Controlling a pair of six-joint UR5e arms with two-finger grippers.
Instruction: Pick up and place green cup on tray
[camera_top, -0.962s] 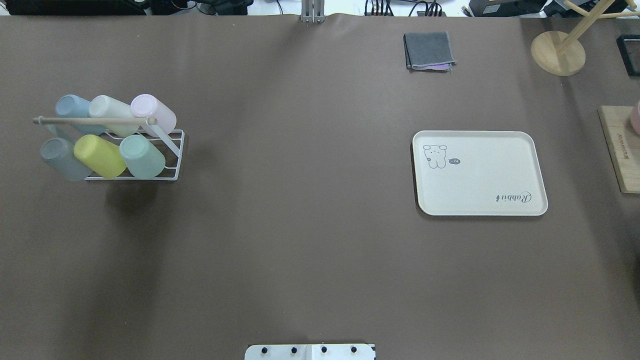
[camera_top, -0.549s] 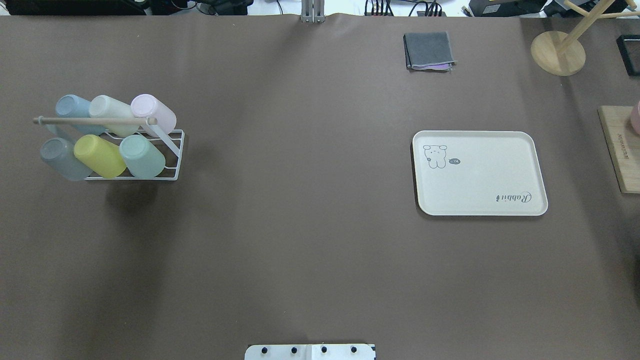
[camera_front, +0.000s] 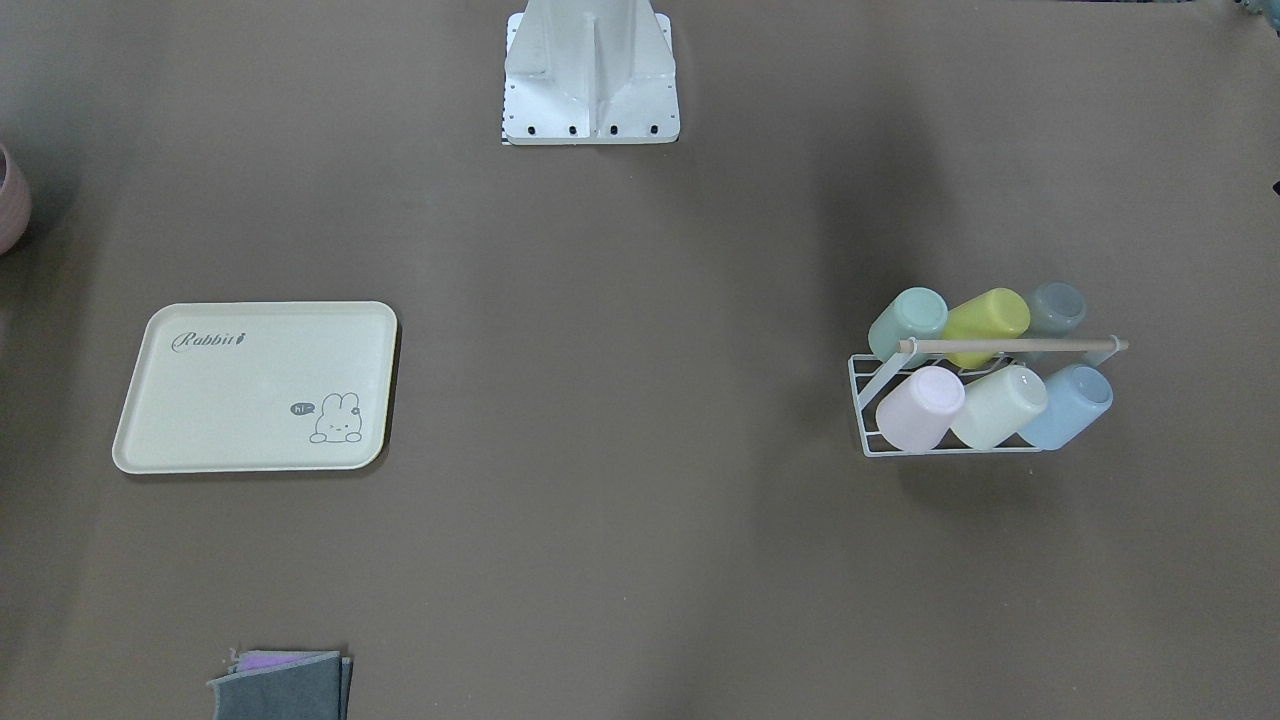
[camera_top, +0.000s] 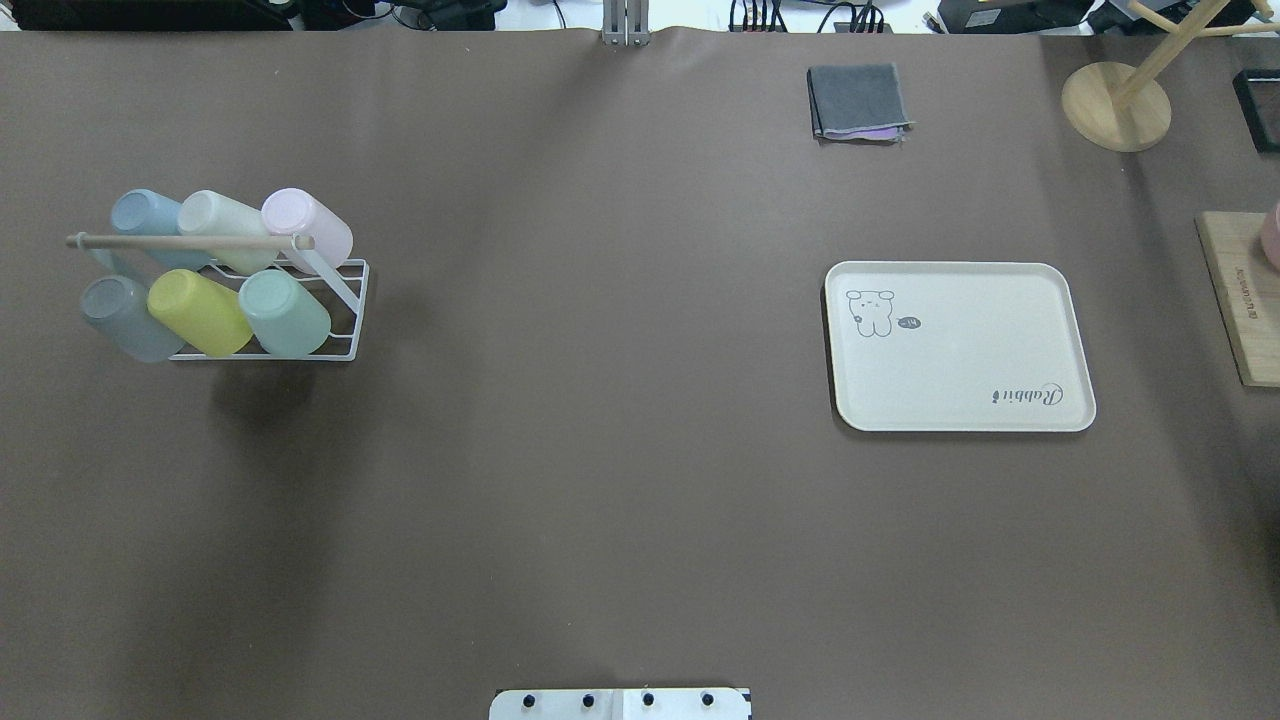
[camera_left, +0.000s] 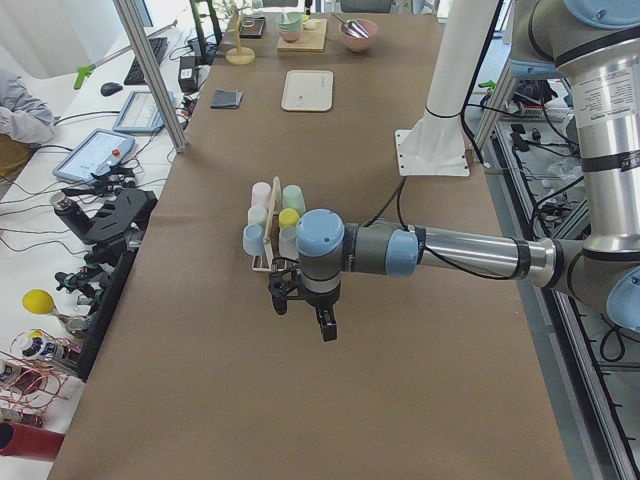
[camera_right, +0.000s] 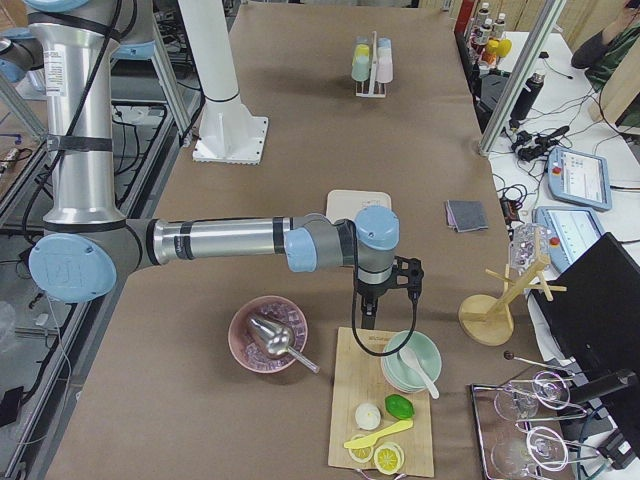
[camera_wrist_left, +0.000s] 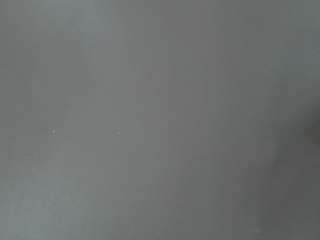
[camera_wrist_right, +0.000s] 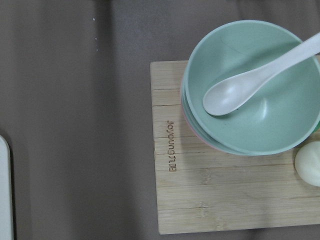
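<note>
The green cup (camera_top: 285, 312) lies tilted in a white wire rack (camera_top: 352, 310) at the table's left, at the right end of the near row, beside a yellow-green cup (camera_top: 198, 311). It also shows in the front view (camera_front: 908, 320) and the left view (camera_left: 293, 198). The cream tray (camera_top: 960, 350) lies empty at the right, but at the left in the front view (camera_front: 230, 400). My left gripper (camera_left: 303, 318) hangs over the table close to the rack; I cannot tell its state. My right gripper (camera_right: 388, 295) hovers past the tray near a wooden board; I cannot tell its state.
The rack holds several other cups. A folded grey cloth (camera_top: 858, 100) and a wooden stand (camera_top: 1115, 105) lie at the far right. The wooden board (camera_wrist_right: 210, 200) carries stacked green bowls (camera_wrist_right: 260, 115) with a spoon. A pink bowl (camera_right: 268, 335) stands nearby.
</note>
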